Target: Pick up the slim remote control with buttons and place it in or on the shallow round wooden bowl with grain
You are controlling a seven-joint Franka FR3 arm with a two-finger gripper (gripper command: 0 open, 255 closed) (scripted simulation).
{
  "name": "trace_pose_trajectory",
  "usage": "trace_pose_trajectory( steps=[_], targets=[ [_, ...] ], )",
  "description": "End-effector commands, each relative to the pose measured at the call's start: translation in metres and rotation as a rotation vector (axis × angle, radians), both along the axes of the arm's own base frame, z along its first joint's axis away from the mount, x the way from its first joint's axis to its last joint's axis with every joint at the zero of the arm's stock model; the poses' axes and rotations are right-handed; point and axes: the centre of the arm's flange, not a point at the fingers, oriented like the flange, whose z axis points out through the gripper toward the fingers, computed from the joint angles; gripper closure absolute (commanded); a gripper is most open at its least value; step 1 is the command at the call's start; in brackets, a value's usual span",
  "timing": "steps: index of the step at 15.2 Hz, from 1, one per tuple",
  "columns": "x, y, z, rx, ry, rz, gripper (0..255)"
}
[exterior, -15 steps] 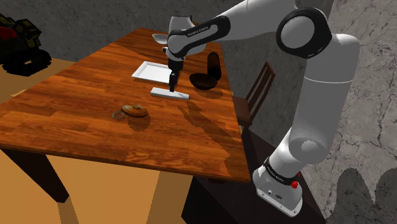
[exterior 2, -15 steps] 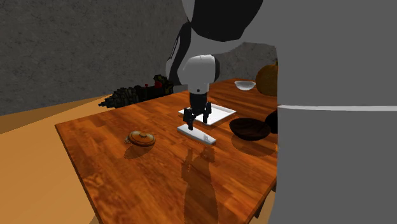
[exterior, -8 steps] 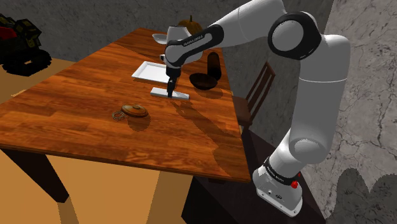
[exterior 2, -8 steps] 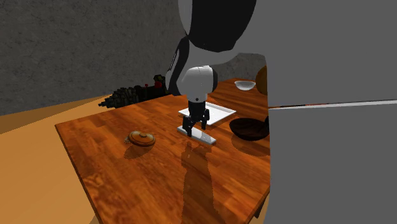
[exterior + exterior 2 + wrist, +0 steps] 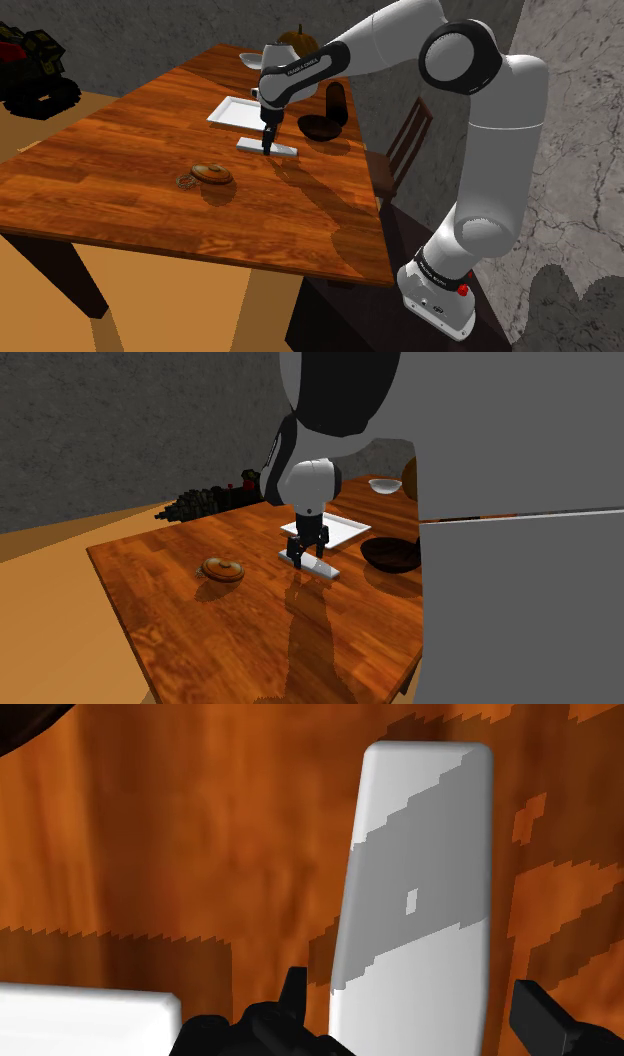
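While claw [image 5: 412, 991] straddles it, flat white rounded remote [image 5: 420, 844]

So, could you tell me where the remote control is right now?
In the shoulder view the white remote lies flat on the table, just in front of the white tray and left of the dark bowl, the open gripper straddling it.

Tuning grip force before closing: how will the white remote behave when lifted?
Probably rigid: the remote looks like a flat, thin slab. Unlikely to roll, lying flat on the table. Its smooth sides may slip in the tool, open astride it.
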Motion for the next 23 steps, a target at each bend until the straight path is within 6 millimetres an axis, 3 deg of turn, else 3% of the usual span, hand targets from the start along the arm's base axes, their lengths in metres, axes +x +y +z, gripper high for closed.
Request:
trace_pose_trajectory(
  steps=[1, 10, 23],
  targets=[
    [0.000, 0.000, 0.000, 0.000, 0.000, 0.000, 255],
    [0.000, 0.000, 0.000, 0.000, 0.000, 0.000, 255],
    [0.000, 0.000, 0.069, 0.000, 0.000, 0.000, 255]
  ],
)
